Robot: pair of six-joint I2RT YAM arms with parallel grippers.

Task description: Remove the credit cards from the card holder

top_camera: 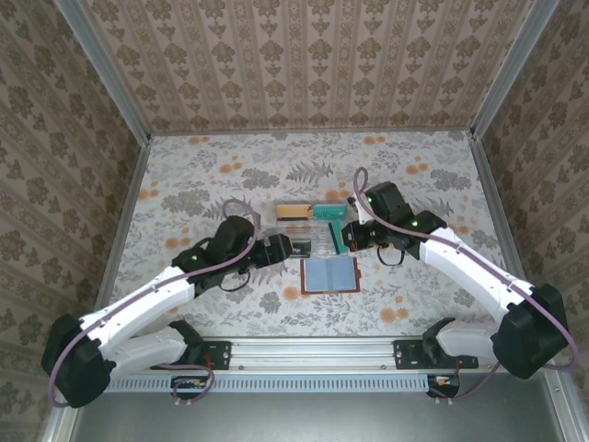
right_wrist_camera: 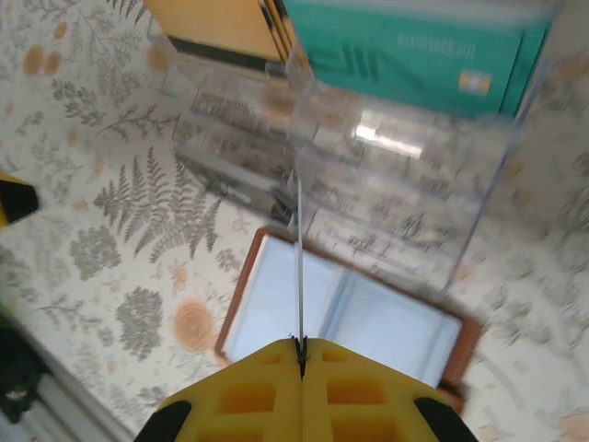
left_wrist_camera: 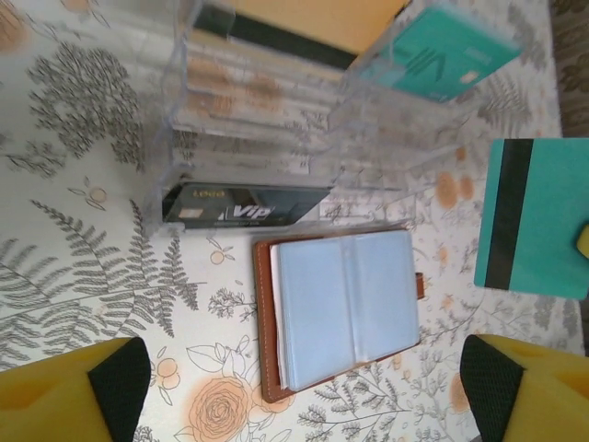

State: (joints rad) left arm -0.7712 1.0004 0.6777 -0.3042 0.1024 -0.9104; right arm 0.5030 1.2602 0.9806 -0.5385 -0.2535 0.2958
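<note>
Closest up, the right gripper (right_wrist_camera: 301, 348) has its yellow fingers shut tight on a teal card (left_wrist_camera: 534, 216), held on its edge close to the open card holder (left_wrist_camera: 345, 308). It should line the card up with a free slot in the clear tray (left_wrist_camera: 267, 120) and go down slowly. The left gripper (left_wrist_camera: 304, 382) hangs near the card holder with fingers wide apart, holding nothing. A black card (left_wrist_camera: 244, 204) stands in the tray's near slot.

Several credit cards (left_wrist_camera: 248, 204), one card holder (left_wrist_camera: 345, 308), one clear tray (left_wrist_camera: 258, 101)
</note>
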